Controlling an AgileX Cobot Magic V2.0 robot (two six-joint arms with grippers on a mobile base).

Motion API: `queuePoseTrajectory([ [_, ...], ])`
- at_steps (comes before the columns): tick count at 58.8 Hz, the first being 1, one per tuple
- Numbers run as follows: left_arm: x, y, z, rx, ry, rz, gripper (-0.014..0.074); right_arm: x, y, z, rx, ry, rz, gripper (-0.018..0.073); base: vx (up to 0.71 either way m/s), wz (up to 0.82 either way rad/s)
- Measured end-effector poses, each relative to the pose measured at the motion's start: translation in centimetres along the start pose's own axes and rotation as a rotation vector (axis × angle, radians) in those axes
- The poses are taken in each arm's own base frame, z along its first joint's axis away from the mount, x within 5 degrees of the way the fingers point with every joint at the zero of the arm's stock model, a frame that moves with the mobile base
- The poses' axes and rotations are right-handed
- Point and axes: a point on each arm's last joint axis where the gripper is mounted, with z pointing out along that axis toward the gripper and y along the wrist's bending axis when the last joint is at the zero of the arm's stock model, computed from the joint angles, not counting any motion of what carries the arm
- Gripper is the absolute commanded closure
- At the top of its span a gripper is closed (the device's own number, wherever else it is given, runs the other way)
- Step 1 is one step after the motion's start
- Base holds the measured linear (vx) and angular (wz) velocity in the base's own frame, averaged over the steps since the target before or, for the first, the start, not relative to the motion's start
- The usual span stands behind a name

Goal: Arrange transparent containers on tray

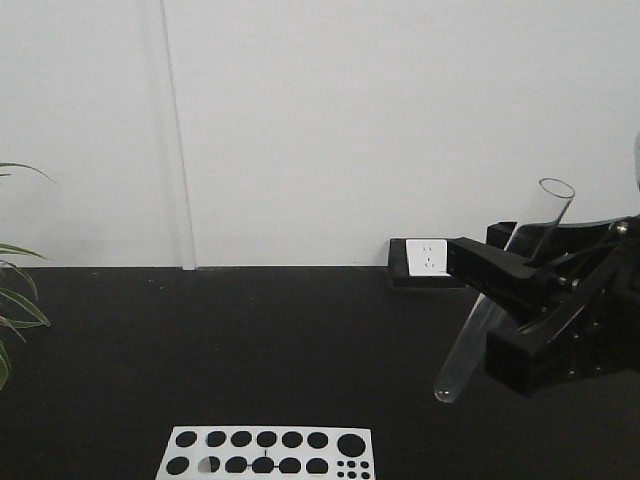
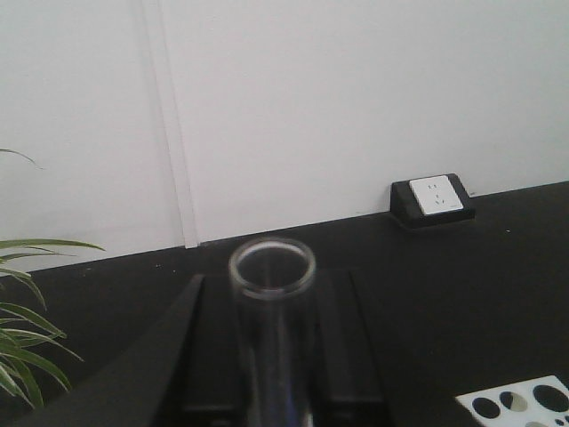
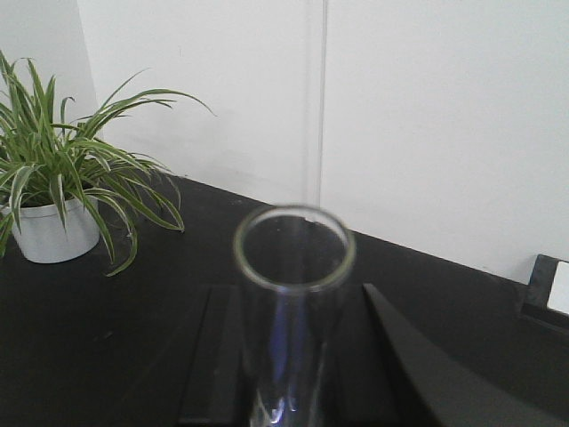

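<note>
Apparently, tilted tube inside right tool

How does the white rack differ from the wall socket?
The white rack lies flat at the front of the black table; the wall socket sits at the back, by the wall. The rack is a wide rectangle with many round holes; the socket is nearly square with small slots, in a black housing. Both are white.

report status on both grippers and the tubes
Left gripper shut on first tube. Right gripper shut on second tube, tilted, rim up. Tray, the white rack, sits near table's front edge.
</note>
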Motion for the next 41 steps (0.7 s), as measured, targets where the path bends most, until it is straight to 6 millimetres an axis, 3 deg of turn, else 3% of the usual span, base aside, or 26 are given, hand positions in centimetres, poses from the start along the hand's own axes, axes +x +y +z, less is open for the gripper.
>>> queuePoseTrajectory([
  [41, 0.00, 0.00, 0.00, 0.000, 0.000, 0.000, 0.0468, 0.00, 0.00, 0.00, 0.000, 0.000, 0.000, 0.0400, -0.16, 0.00],
])
